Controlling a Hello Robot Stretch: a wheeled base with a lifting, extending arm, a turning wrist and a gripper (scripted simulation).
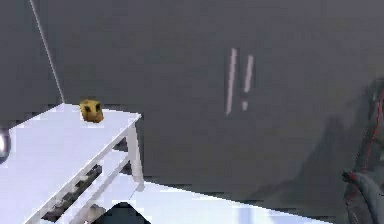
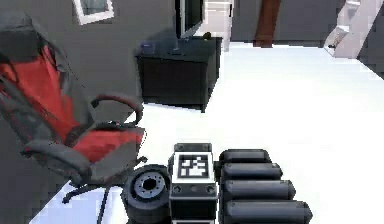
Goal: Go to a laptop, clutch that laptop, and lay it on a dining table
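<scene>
Arm side view: the gripper [image 2: 150, 190] sits at six o'clock, its far end not made out, so I cannot tell whether the jaws grip anything. A red-and-black office chair [image 2: 60, 105] crowds it at nine o'clock; turning the base could snag an armrest. The dark screen [image 2: 186, 18] on the black cabinet [image 2: 180, 72] at twelve o'clock is a television, not the laptop. In the forward view, a white table [image 1: 60, 135] at eight o'clock and a grey wall [image 1: 190, 60] would stop a straight drive.
</scene>
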